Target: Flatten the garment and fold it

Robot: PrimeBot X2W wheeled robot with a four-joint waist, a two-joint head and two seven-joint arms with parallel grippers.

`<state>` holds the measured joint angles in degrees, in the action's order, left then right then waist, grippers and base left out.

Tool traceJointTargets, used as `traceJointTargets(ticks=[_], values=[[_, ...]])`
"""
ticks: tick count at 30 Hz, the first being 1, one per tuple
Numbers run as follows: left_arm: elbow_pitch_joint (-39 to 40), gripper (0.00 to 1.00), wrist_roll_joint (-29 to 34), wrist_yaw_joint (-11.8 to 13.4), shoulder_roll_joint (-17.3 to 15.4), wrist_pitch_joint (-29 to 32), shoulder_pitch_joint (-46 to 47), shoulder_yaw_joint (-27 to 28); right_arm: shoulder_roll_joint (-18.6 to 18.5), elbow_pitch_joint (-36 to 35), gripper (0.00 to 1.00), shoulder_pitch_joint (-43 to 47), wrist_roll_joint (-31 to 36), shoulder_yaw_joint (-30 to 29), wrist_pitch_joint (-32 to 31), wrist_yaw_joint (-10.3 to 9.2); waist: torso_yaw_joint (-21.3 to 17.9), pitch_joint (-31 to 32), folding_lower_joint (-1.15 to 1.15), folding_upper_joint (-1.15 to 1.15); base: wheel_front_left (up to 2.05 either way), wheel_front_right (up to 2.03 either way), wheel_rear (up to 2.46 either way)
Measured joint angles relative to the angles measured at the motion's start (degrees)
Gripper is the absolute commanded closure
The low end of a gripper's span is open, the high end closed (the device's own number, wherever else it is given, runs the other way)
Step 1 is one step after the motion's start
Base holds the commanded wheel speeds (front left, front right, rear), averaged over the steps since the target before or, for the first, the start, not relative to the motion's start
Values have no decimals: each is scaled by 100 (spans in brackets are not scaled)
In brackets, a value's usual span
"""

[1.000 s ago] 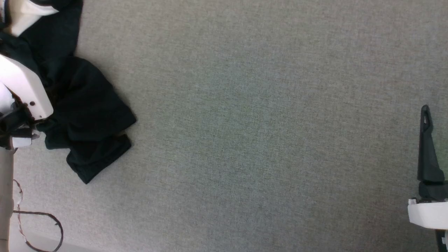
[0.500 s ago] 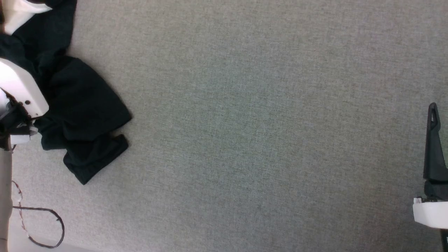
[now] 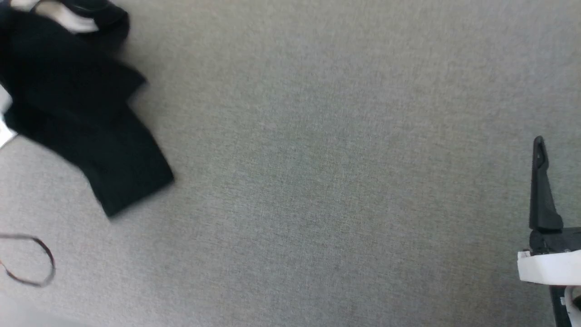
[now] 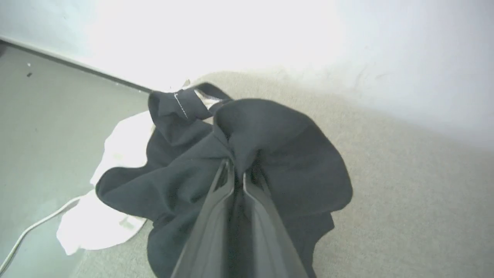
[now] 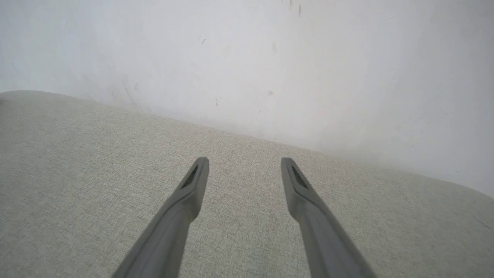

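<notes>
**A:** Since a second ago the left gripper (image 4: 238, 172) has clamped onto a black fold of the garment (image 3: 86, 118). The bunch has changed shape and now blurs at ten o'clock in the head view.

**B:** Some of that is the camera swinging. The cable loop (image 3: 32, 261) shifted too.

**A:** True, but the wrist view shows cloth gathered round the narrow fingers, with its white part at eight o'clock.

**B:** And the right gripper (image 5: 244, 162)?

**A:** Its fingers are wide and hold nothing. It hangs over the bare grey surface (image 3: 317, 159) at three o'clock, well apart from the shirt.

**B:** So probably a lift into the air comes first. Flattening and folding haven't begun.
</notes>
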<state>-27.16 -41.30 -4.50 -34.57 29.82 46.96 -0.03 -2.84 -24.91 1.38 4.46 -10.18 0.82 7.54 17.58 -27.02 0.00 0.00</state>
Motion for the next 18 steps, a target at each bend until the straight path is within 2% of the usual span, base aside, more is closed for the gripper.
traceJointTargets(ticks=[5,11,15,18], values=[[403,100,104,-1,-113,-314,413,40,-1,387,0,-19,-237,24,258,0,-12,347,0,0,0,0,0],[855,100,280,1,-133,-357,966,-96,0,888,0,-13,-573,59,595,0,-53,824,0,0,0,0,0],[1191,100,309,53,-54,-331,1428,-208,-2,1156,0,32,-773,56,803,0,-114,1159,-1,0,0,0,0],[1415,100,304,109,129,-302,1823,-307,-2,1328,0,88,-901,55,937,0,-185,1395,-1,0,0,0,0]])
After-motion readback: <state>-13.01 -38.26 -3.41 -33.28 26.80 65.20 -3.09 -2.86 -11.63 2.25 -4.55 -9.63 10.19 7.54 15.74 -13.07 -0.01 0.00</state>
